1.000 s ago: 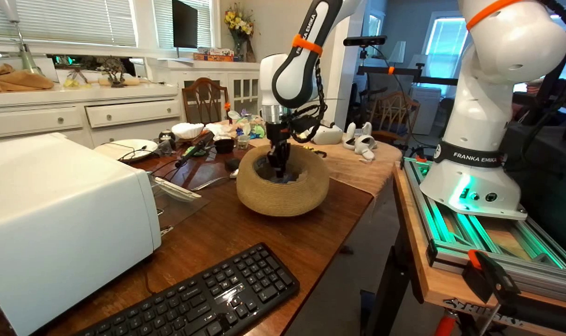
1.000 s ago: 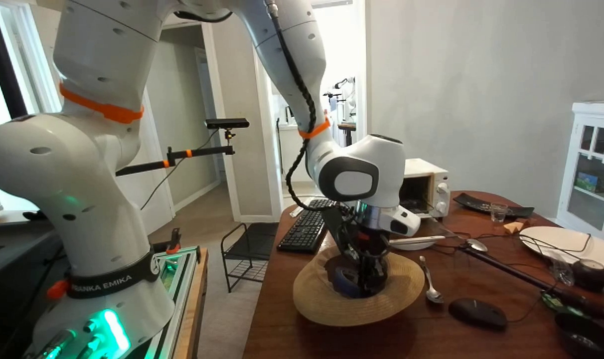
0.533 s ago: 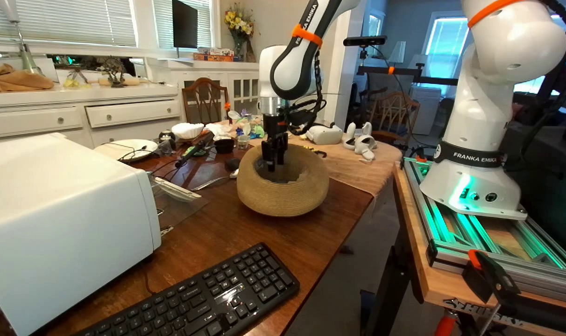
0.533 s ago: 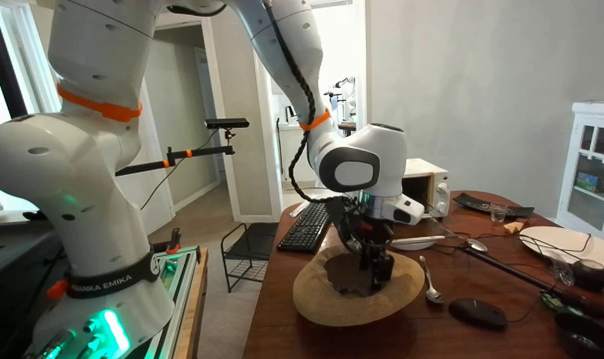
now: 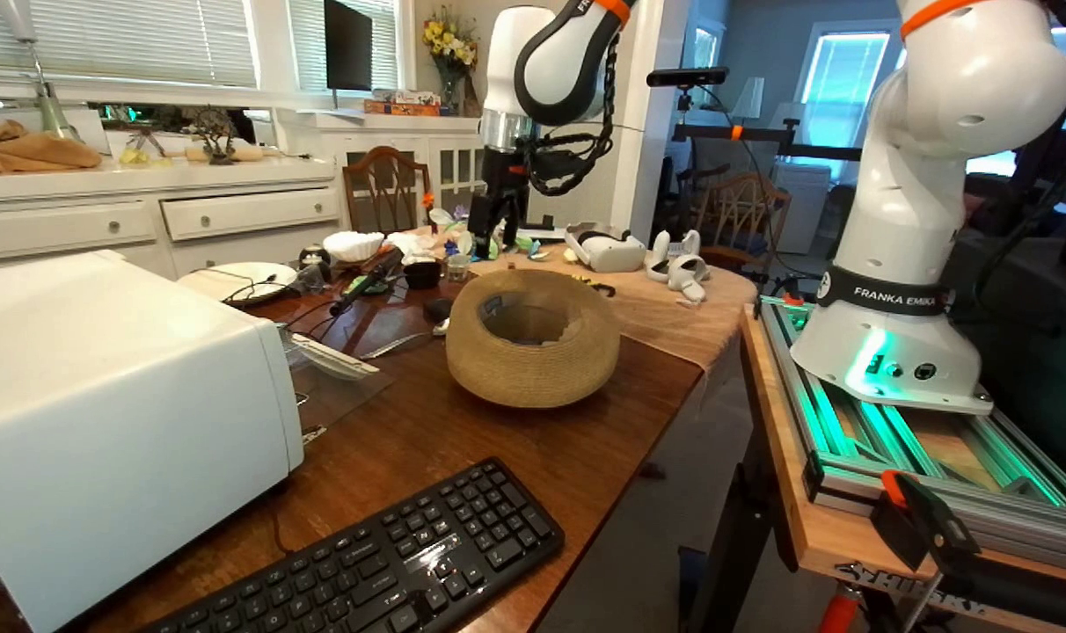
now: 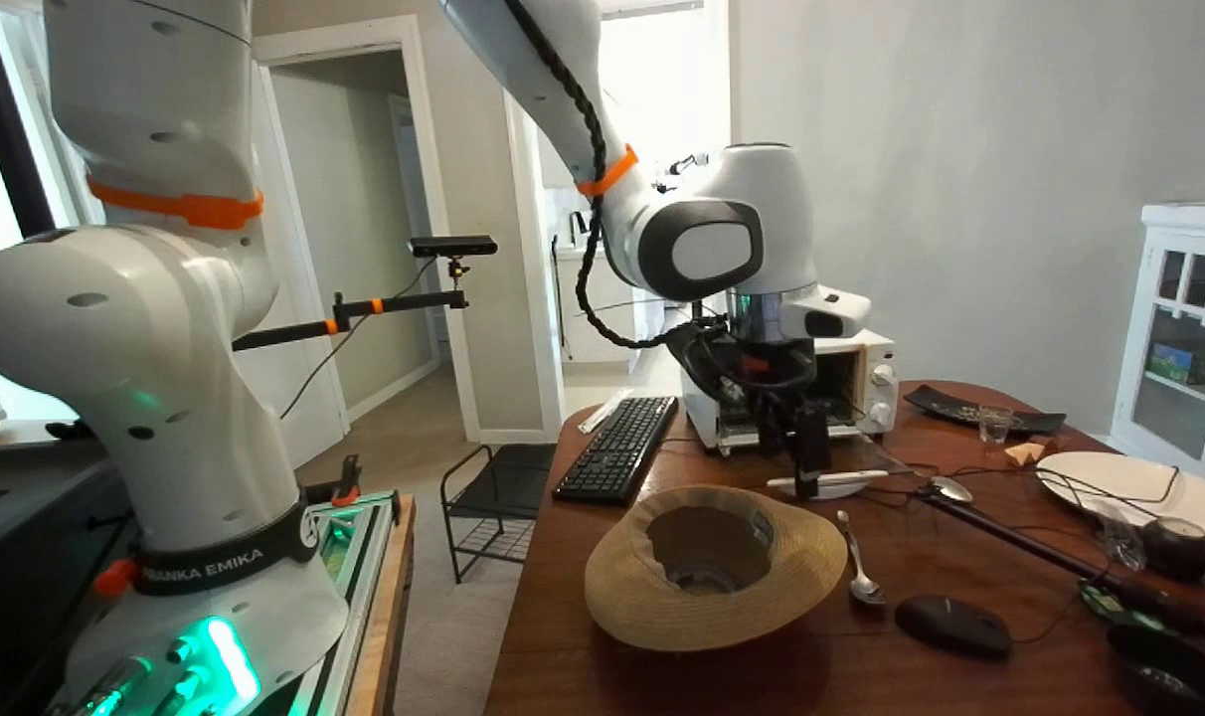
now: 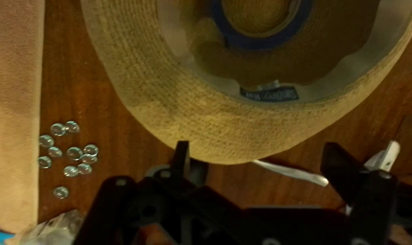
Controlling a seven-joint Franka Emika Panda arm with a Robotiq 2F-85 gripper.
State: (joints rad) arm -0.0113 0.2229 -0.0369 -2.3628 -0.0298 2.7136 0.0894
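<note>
A tan straw hat (image 5: 533, 378) lies crown down on the wooden table, its brim turned up around the hollow, and shows in both exterior views (image 6: 652, 607). Inside it, the wrist view shows a blue ring (image 7: 257, 42), like a tape roll, resting on the bottom of the crown. My gripper (image 7: 257, 146) is open, its black fingers (image 7: 340, 170) wide apart with nothing held. It hangs above the table, higher than the hat and beyond its brim (image 7: 226, 136). In both exterior views the gripper (image 5: 495, 248) (image 6: 789, 467) is clear of the hat.
Beside the hat lie a silver fork or spoon (image 6: 866, 587) and a black mouse (image 6: 952, 625). A keyboard (image 5: 410, 545) and a white toaster oven (image 5: 128, 413) stand nearby. Several glass beads (image 7: 75, 153) lie near a cloth's edge. A white plate (image 6: 1149, 487) and black bowl (image 6: 1169, 666) sit farther along.
The gripper was down inside the hat with the blue ring at its fingers. It has opened, let go of the ring, and risen up and away from the hat, which has stayed put.
</note>
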